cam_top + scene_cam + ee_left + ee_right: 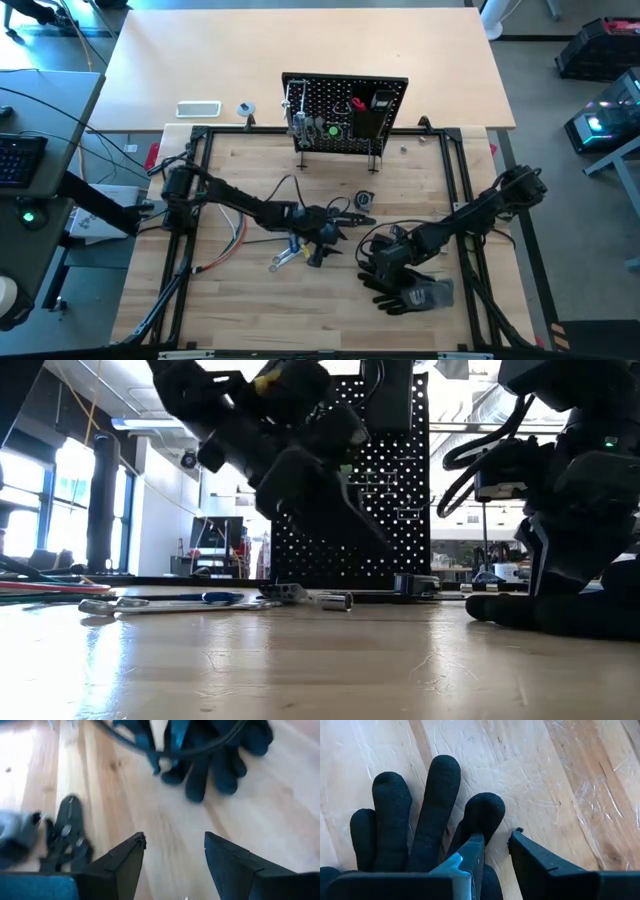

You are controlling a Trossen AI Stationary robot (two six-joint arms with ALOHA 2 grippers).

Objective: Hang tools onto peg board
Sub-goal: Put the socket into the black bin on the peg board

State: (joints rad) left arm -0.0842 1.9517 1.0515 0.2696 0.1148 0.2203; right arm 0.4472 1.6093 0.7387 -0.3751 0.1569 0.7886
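Tools are split between two places right now: several already hang on the peg board, which stands upright at the far middle of the table, and the rest lie on the wood in front of it. Up on the panel I can make out silver wrenches at its left side, something green near the middle, a red piece and the black box bin toward the right.

Down on the table, the left end effector hovers low over the middle, its two fingers spread apart with only bare wood showing between them. Nothing gripped there. Black pliers lie just beside it in the left wrist view. A silver wrench rests close to the left arm, and from table height it lies flat next to another silver wrench.

Over on the right, the right end effector sits down on the black gloves. Its fingers stand partly apart, one of them pressing against a glove fingertip, with wood in the gap. It grips nothing that I can see.

A bundle of coloured wires trails across the left part of the table.
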